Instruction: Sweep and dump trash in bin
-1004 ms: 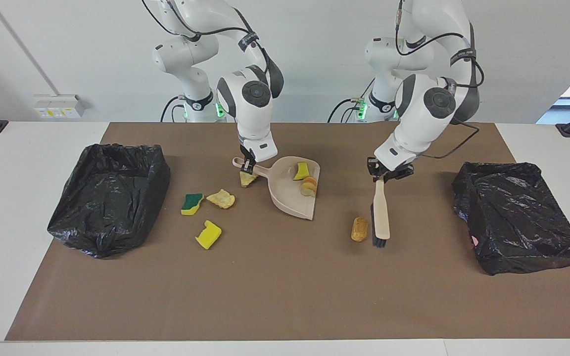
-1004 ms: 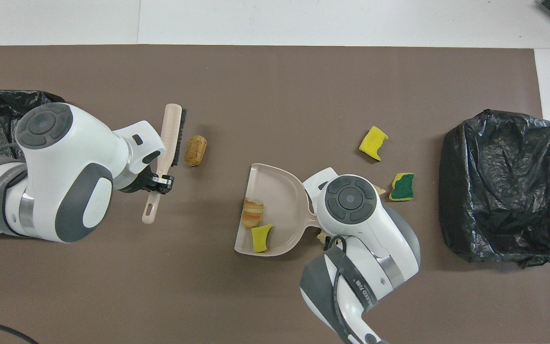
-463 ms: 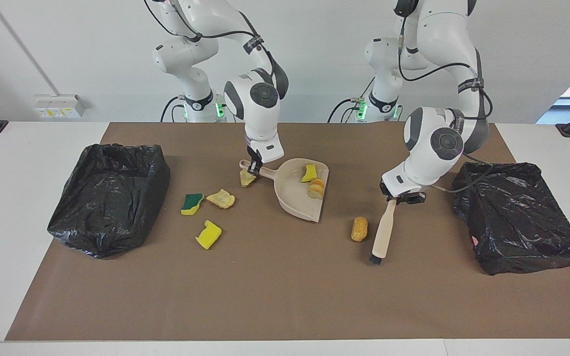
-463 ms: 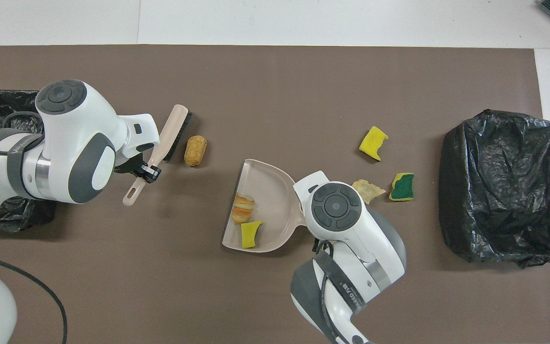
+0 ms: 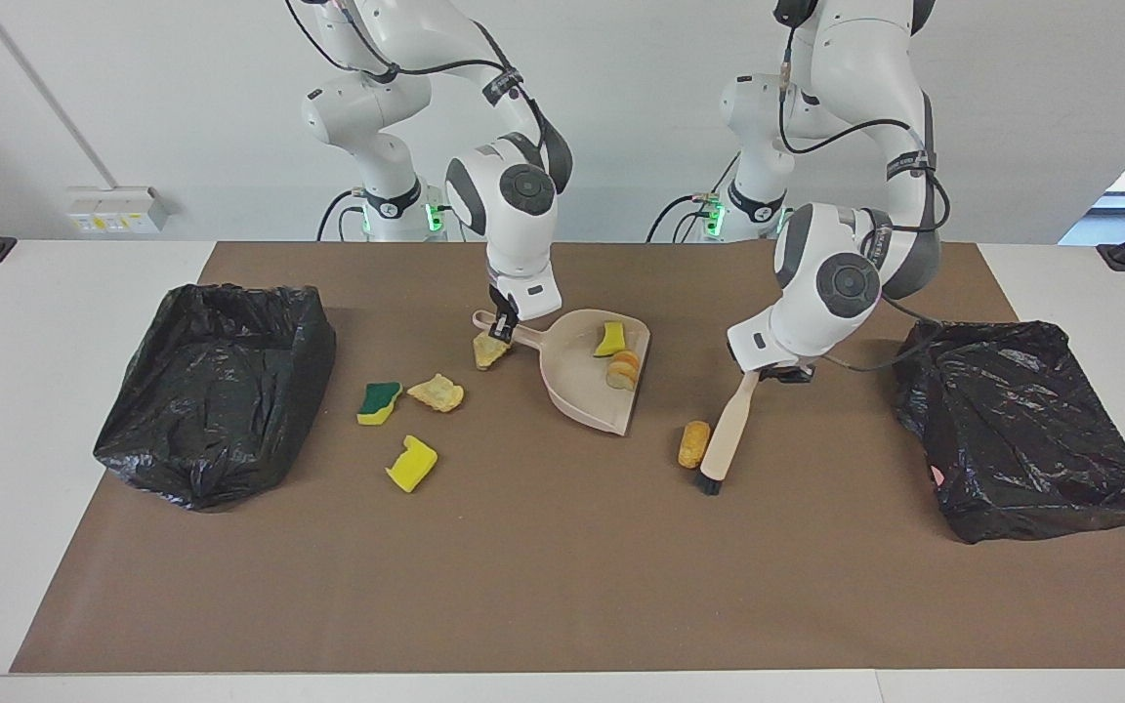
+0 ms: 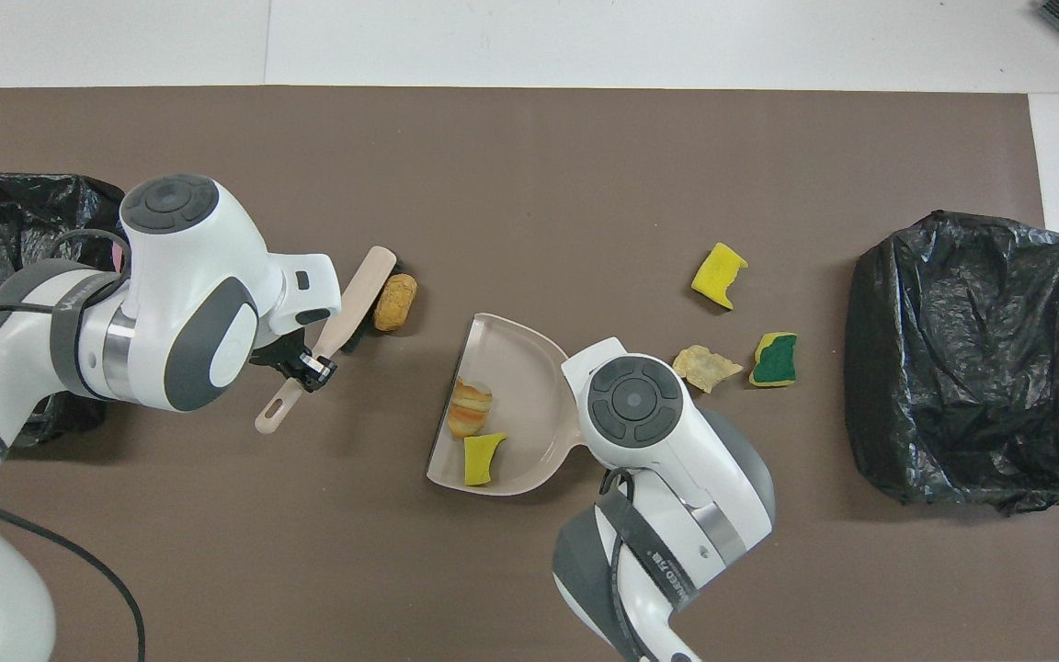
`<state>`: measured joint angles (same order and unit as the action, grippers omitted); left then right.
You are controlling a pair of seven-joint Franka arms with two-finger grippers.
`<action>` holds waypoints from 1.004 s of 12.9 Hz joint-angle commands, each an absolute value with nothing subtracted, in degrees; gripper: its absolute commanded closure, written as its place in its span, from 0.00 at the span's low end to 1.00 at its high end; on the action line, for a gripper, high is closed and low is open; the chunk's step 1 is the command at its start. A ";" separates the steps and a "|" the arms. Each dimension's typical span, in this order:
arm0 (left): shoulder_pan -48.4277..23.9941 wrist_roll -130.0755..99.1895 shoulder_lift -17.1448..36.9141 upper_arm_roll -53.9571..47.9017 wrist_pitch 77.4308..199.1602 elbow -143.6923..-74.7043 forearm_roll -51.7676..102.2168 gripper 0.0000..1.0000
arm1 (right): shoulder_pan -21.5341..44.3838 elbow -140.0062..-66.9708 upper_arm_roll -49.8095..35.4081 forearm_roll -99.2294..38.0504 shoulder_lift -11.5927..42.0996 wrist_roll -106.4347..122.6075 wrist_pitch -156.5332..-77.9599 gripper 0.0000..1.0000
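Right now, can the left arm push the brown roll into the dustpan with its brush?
Probably yes. The left gripper holds the brush against the roll, and bare mat lies between it and the dustpan mouth.

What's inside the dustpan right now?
Two scraps lie in the dustpan: a yellow sponge piece and a pale, crusty bread-like chunk beside it. The right arm's wrist covers the pan's handle end in the overhead view, so nothing can be read there.
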<state>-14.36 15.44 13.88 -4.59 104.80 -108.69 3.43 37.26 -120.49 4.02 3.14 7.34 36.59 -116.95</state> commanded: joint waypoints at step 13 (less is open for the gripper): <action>-20.13 -8.32 6.68 -15.20 99.93 -115.75 13.18 1.00 | 37.88 -120.94 3.69 3.78 6.33 35.16 -114.17 1.00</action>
<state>-19.83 -4.28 8.03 -14.24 98.59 -114.41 12.11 38.05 -120.44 3.99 3.17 7.14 36.55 -115.51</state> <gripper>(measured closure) 0.744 0.670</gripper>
